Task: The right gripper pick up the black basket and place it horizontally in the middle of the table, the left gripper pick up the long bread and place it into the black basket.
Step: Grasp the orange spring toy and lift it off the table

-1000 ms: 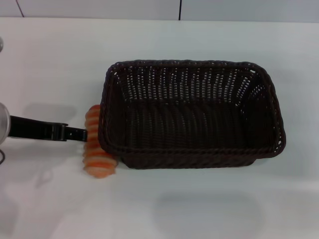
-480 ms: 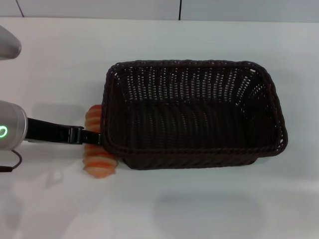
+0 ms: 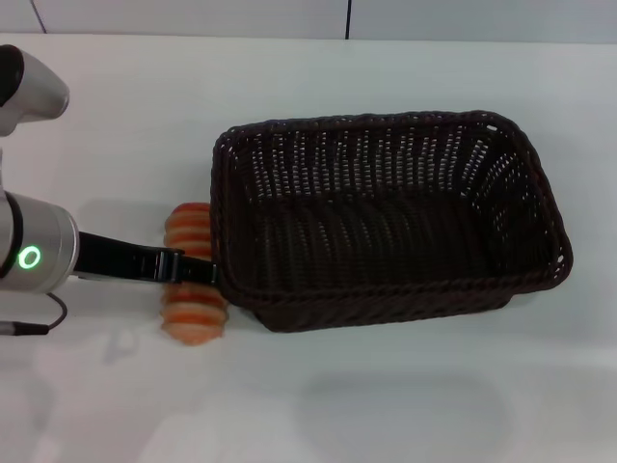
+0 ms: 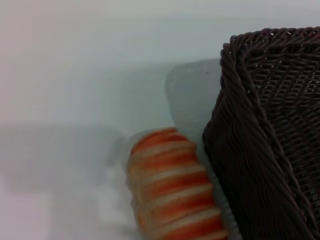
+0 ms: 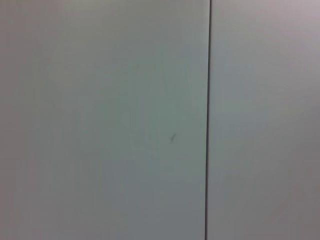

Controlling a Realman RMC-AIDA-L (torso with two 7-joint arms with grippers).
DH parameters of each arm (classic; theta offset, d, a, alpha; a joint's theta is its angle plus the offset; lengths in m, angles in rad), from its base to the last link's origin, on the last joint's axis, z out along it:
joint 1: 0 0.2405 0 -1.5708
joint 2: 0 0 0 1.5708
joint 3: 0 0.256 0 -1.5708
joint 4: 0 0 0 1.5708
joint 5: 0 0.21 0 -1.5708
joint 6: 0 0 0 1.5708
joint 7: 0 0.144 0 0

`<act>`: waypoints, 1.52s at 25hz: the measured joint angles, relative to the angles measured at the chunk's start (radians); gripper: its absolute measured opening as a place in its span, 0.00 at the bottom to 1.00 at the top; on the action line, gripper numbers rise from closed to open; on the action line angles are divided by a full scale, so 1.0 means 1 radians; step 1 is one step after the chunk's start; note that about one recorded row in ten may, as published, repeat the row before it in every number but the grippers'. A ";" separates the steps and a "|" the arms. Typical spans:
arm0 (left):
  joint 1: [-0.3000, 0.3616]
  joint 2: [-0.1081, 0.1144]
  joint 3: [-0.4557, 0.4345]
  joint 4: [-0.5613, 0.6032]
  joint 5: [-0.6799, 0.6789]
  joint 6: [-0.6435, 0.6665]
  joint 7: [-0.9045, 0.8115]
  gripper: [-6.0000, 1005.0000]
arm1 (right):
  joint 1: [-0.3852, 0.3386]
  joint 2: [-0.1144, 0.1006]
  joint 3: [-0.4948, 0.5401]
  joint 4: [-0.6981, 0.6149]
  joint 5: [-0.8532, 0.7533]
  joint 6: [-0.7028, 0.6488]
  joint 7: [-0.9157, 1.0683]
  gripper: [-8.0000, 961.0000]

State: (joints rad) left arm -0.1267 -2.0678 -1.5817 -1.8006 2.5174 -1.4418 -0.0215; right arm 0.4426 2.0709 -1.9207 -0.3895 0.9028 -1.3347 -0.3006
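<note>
The black basket (image 3: 386, 154) stands empty on the white table (image 3: 386, 405), slightly skewed, right of centre. The long bread (image 3: 193, 311), orange and cream striped, lies on the table against the basket's left end. My left gripper (image 3: 198, 272) reaches in from the left on its silver arm with the green ring light. Its slim black finger lies across the top of the bread, with the tip at the basket's left wall. The left wrist view shows the bread (image 4: 172, 195) beside the basket's corner (image 4: 270, 140). The right gripper is out of view.
A silver-grey arm segment (image 3: 29, 89) sits at the upper left edge. A wall panel with a dark seam (image 3: 348, 19) runs behind the table. The right wrist view shows only a pale panel with a seam (image 5: 208, 120).
My left arm has moved right, its finger now over the bread and against the basket. The basket has shifted right and turned a little. The bread has stayed put.
</note>
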 joint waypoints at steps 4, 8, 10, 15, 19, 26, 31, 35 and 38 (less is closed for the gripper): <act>-0.002 0.000 0.003 0.011 0.000 0.016 0.000 0.83 | 0.000 -0.001 0.000 0.000 -0.002 0.000 0.000 0.52; -0.007 0.001 0.007 0.022 0.007 0.034 0.000 0.82 | 0.002 -0.002 0.000 0.000 -0.003 0.000 0.000 0.52; -0.013 0.002 0.008 0.036 0.009 0.045 0.001 0.82 | 0.002 -0.002 0.000 0.000 -0.003 -0.001 0.000 0.52; -0.042 0.002 0.012 0.083 0.012 0.058 0.009 0.81 | 0.000 -0.002 0.000 -0.001 -0.004 -0.003 0.000 0.52; -0.051 0.005 0.013 0.103 0.018 0.066 0.010 0.80 | -0.001 -0.002 0.000 0.001 -0.004 -0.013 0.000 0.52; -0.066 0.005 0.008 0.124 0.039 0.071 0.010 0.79 | 0.001 -0.002 0.000 0.002 -0.004 -0.015 0.000 0.52; -0.071 0.005 0.009 0.130 0.040 0.071 0.012 0.78 | 0.003 -0.002 0.000 0.001 -0.004 -0.015 0.000 0.52; -0.071 0.005 0.009 0.133 0.040 0.073 0.012 0.78 | 0.004 -0.002 0.000 0.001 -0.004 -0.015 0.000 0.52; -0.071 0.006 0.011 0.140 0.041 0.081 0.013 0.77 | 0.004 -0.002 0.000 0.000 -0.004 -0.015 0.000 0.52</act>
State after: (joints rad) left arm -0.1979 -2.0623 -1.5709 -1.6601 2.5588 -1.3612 -0.0085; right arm 0.4465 2.0693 -1.9204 -0.3894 0.8988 -1.3500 -0.3006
